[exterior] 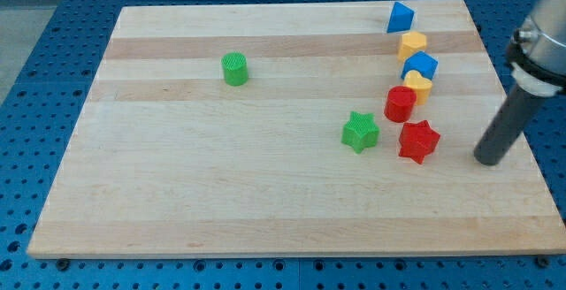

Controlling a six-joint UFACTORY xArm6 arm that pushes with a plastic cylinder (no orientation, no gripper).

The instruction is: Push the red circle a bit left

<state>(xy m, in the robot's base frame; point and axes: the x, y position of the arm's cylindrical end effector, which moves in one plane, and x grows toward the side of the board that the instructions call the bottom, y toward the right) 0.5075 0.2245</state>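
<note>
The red circle (400,103) sits on the wooden board (221,184) at the view's right, touching a yellow block (419,85) above and to its right. My tip (487,160) rests on the board near the right edge, to the right of and below the red circle, well apart from it. A red star (418,141) lies just below the red circle, between it and my tip. A green star (360,132) lies to the lower left of the red circle.
A blue cube (421,64), a yellow hexagon-like block (412,44) and a blue triangular block (400,17) run up the right side above the red circle. A green cylinder (234,69) stands at the upper left of the middle.
</note>
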